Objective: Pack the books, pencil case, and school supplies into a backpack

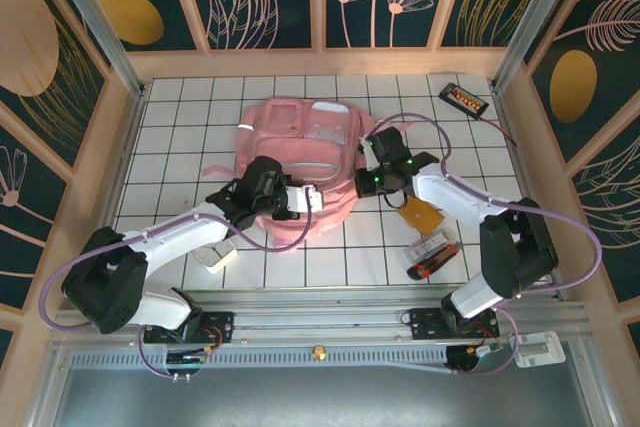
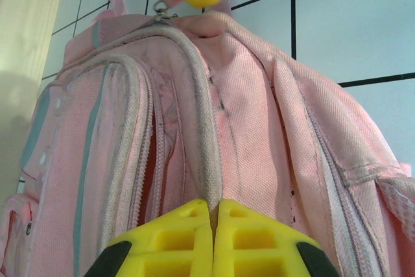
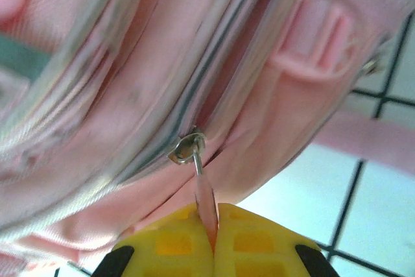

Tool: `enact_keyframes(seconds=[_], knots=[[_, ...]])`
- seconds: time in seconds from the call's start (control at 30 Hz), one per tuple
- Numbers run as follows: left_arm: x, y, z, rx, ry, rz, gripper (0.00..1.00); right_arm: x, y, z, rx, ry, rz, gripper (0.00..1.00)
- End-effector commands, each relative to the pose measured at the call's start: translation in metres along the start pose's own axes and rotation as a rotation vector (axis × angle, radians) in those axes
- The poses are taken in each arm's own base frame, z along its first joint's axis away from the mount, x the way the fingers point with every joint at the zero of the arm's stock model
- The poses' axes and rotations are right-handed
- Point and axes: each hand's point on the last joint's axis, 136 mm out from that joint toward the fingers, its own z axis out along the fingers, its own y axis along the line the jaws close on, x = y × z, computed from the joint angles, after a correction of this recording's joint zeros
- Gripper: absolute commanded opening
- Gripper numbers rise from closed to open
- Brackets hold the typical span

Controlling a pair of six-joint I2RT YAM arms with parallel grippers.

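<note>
The pink backpack (image 1: pixel 300 142) lies flat in the middle of the table. My left gripper (image 1: pixel 262 187) sits at the middle of its near part, shut on a fabric ridge (image 2: pixel 206 160) beside the zipper, fingers (image 2: pixel 188 231) pressed together. My right gripper (image 1: pixel 378 175) is at the bag's right edge, shut on the pink zipper pull (image 3: pixel 206 194) below the metal slider (image 3: pixel 187 147). An orange-brown notebook (image 1: pixel 420 215) lies right of the bag. Near it are school supplies: a clear-wrapped pack (image 1: pixel 430 245) and a dark red-tipped item (image 1: pixel 432 265). The pencil case is out of view.
A flat black device with orange buttons (image 1: pixel 464 99) and its cable lie at the back right corner. A small white item (image 1: pixel 218 257) rests under my left arm near the front edge. Wooden walls close in the tiled table (image 1: pixel 180 127) on three sides.
</note>
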Motion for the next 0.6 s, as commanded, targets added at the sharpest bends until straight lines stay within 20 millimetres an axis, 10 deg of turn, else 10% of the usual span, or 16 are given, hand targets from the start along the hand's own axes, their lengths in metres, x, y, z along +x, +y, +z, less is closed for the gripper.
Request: enact_keyframes(seconds=[0.0, 0.4, 0.57], knots=[[0.028, -0.026, 0.002, 0.088, 0.103, 0.006, 0.0, -0.007, -0.083, -0.011, 0.318, 0.017, 0.021, 0.0], [0.02, -0.045, 0.007, 0.144, 0.073, 0.03, 0.0, -0.089, -0.124, 0.016, 0.495, -0.044, -0.219, 0.0], [0.0, -0.029, -0.003, 0.095, 0.014, -0.009, 0.0, -0.087, -0.122, -0.004, 0.487, -0.094, -0.189, 0.45]])
